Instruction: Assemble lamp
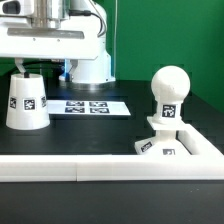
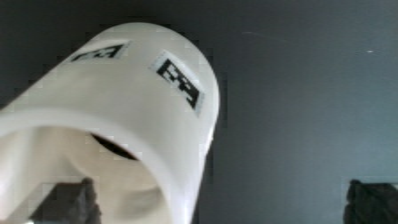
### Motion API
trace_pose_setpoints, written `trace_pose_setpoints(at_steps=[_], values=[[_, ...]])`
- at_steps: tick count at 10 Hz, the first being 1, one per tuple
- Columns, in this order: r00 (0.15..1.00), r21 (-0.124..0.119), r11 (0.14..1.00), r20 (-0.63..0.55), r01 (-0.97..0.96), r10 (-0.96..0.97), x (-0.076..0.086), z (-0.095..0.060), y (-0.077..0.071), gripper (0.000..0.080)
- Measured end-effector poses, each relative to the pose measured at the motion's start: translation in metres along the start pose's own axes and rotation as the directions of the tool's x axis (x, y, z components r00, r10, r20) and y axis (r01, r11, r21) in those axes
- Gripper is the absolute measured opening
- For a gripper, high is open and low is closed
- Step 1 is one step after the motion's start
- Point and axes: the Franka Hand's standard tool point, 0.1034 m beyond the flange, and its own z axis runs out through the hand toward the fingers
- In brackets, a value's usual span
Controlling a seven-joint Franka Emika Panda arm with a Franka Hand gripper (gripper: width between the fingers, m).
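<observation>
The white cone shade (image 1: 28, 102) stands on the black table at the exterior view's left, wide end down. My gripper (image 1: 27, 68) hangs just above its top. In the wrist view the shade (image 2: 151, 100) fills the left half of the picture and its wall lies between my fingers; my gripper (image 2: 217, 205) is open, with one dark finger (image 2: 68, 205) by the shade's opening and the other finger (image 2: 370, 200) well clear of it. The ball-shaped bulb (image 1: 168, 92) stands upright on the square base (image 1: 160, 148) at the exterior view's right.
The marker board (image 1: 90, 106) lies flat on the table between the shade and the base. A white wall (image 1: 90, 168) runs along the front edge and turns back at the right beside the base. The arm's white body (image 1: 90, 55) stands behind.
</observation>
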Motion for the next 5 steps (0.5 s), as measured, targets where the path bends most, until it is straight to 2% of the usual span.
trace_pose_setpoints(at_steps=[2, 3, 4, 5], values=[[1.000, -0.001, 1.000, 0.008, -0.003, 0.003, -0.0014, 0.0033, -0.0002, 0.0698], [1.000, -0.002, 1.000, 0.004, -0.002, 0.002, 0.0008, 0.0021, -0.0012, 0.0605], [1.000, -0.002, 1.000, 0.005, -0.001, 0.001, 0.0007, 0.0022, -0.0010, 0.0605], [1.000, -0.002, 1.000, 0.005, 0.000, 0.000, 0.0005, 0.0026, -0.0011, 0.0404]])
